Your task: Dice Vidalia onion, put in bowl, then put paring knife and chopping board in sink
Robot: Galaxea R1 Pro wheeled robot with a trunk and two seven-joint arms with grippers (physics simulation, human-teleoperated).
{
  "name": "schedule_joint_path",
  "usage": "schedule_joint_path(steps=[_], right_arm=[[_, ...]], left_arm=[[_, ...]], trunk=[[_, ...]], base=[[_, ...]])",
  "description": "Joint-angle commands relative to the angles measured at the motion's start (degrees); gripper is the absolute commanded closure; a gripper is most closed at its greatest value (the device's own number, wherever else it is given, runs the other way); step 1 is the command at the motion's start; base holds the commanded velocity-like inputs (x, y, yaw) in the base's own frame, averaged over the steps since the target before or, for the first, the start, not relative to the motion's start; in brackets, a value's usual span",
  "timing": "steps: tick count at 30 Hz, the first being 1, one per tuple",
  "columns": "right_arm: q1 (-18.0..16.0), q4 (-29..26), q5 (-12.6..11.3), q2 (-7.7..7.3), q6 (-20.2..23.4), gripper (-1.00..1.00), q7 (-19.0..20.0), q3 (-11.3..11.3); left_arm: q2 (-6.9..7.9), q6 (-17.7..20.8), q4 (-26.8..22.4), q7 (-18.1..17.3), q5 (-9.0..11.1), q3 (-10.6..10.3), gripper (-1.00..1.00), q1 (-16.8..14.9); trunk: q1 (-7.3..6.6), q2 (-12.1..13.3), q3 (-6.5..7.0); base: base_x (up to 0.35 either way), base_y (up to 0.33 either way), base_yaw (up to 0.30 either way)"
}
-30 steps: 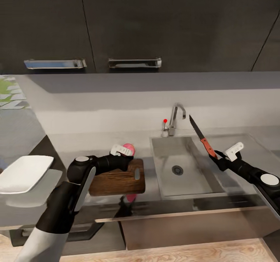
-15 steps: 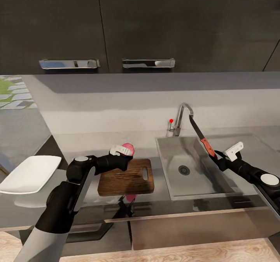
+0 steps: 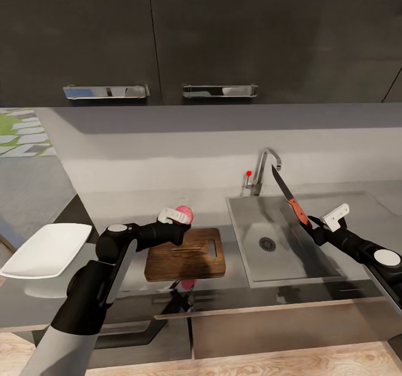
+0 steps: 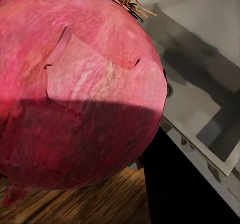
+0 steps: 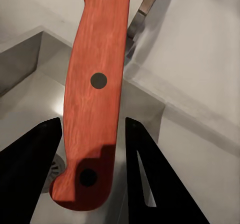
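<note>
Holding the Vidalia onion (image 3: pixel 184 215) in my left gripper (image 3: pixel 177 220), I have it raised over the far left corner of the chopping board (image 3: pixel 185 254); the fingers are closed on the bulb. In the left wrist view the onion (image 4: pixel 80 89) is close up, its dry root tuft uppermost in that picture, with board grain under it.

I can read no writing or brand anywhere; the nearest mark is the red dot on the tap (image 3: pixel 262 170).

The board lies flat on the tabletop (image 3: pixel 128 206), its slot handle toward the sink (image 3: pixel 279 242), its near edge close to the tabletop's front edge. A narrow strip of bare tabletop separates board and sink. The basin holds only its round drain.

My right gripper (image 3: pixel 312 230) is clamped on the handle of the paring knife (image 3: pixel 289 197), held above the sink with the blade slanting up toward the tap, tip just beside the spout. The right wrist view shows the red-orange handle (image 5: pixel 95 99) between the dark fingers (image 5: pixel 30 174).

The bowl (image 3: pixel 44 250) sits well to the left, beyond my left arm, which crosses between it and the board. Dark upper cabinets (image 3: pixel 223 35) hang overhead.
</note>
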Motion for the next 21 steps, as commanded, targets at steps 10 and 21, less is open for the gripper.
schedule_joint_path(steps=[10, 21], right_arm=[[-0.06, -0.07, -0.49, -0.05, 0.42, 1.0, -0.02, 0.32], [-0.06, -0.07, -0.49, -0.05, 0.45, 1.0, -0.08, 1.4]], left_arm=[[-0.11, 0.24, 2.24, -0.11, -0.17, 0.11, 1.0, -0.06], [-0.36, 0.25, 5.67, -0.04, -0.33, 0.13, 1.0, -0.06]], trunk=[[0.04, -0.13, -0.12], [0.04, -0.13, -0.12]], base=[[0.0, 0.0, 0.0], [0.0, 0.0, 0.0]])
